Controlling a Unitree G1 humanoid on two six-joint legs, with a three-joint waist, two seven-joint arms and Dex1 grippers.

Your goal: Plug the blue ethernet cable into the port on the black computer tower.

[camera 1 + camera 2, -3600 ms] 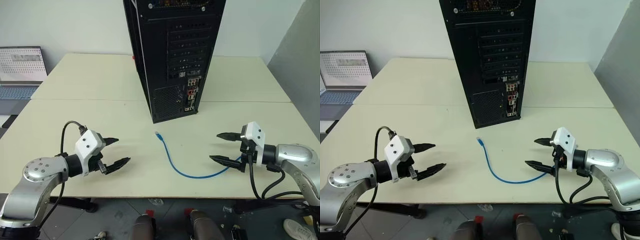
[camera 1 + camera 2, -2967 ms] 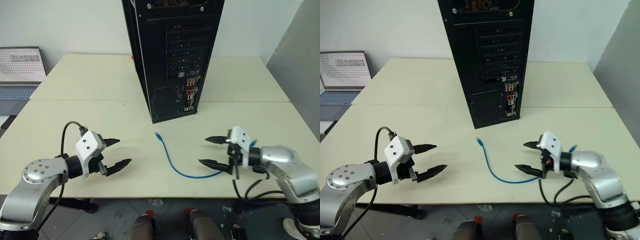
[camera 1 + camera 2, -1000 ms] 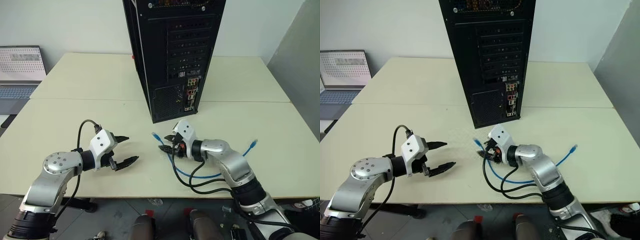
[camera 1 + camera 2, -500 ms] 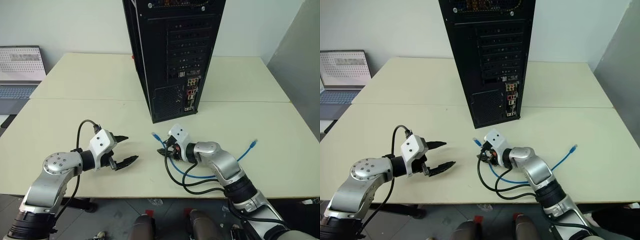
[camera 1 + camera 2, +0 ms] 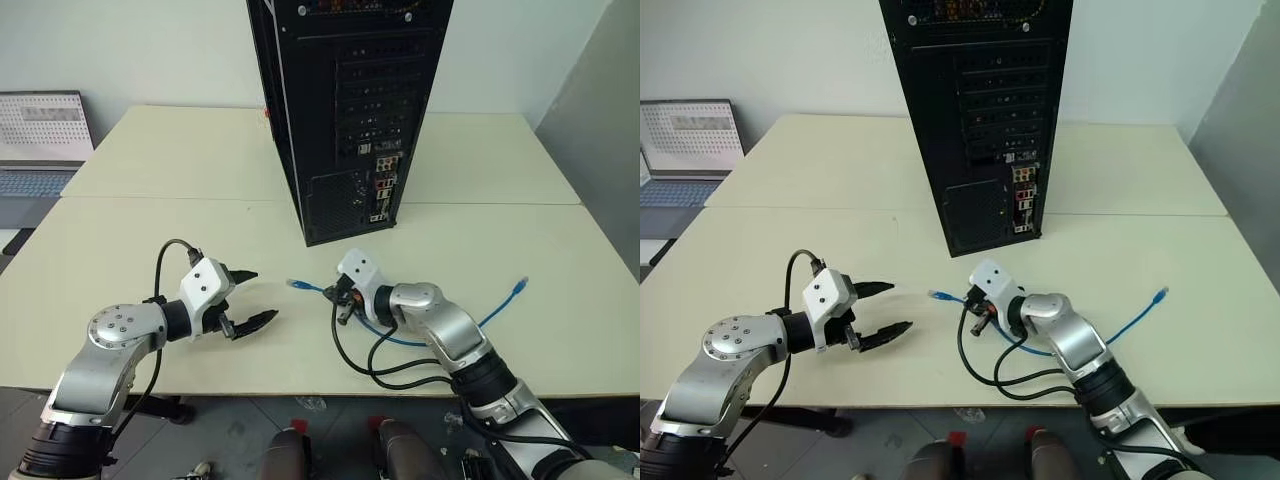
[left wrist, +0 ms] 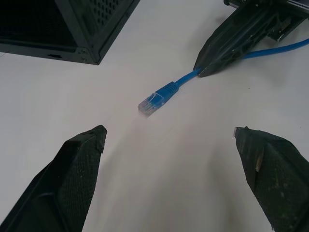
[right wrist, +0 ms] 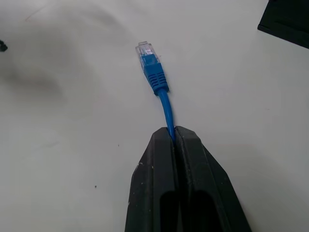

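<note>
The table (image 5: 140,240), a pale cream surface, spans most of the left eye view. The black computer tower (image 5: 345,110) stands upright at the top centre of that frame, its rear face toward the camera. The port (image 5: 378,203) lies in the connector cluster at the lower right of that rear face; its exact socket is too small to distinguish. A grey laptop (image 5: 40,140) sits at the left edge of the frame, off the table.

The right gripper (image 5: 342,303) rests just below frame centre, near the tower's base. Its fingers are pressed fully together, pinching the blue ethernet cable (image 7: 164,104) a short way behind the plug. The plug (image 7: 146,54) extends past the fingertips, over the table surface.

The remaining cable runs to the right across the table, partly behind the arm, and ends in a second plug (image 5: 519,288) at the right of the frame.

The left gripper (image 5: 247,300) hovers at the lower left of centre, fingers spread wide, holding nothing. In the left wrist view the plug (image 6: 153,102) lies between and beyond its fingers (image 6: 77,169), apart from both.
</note>
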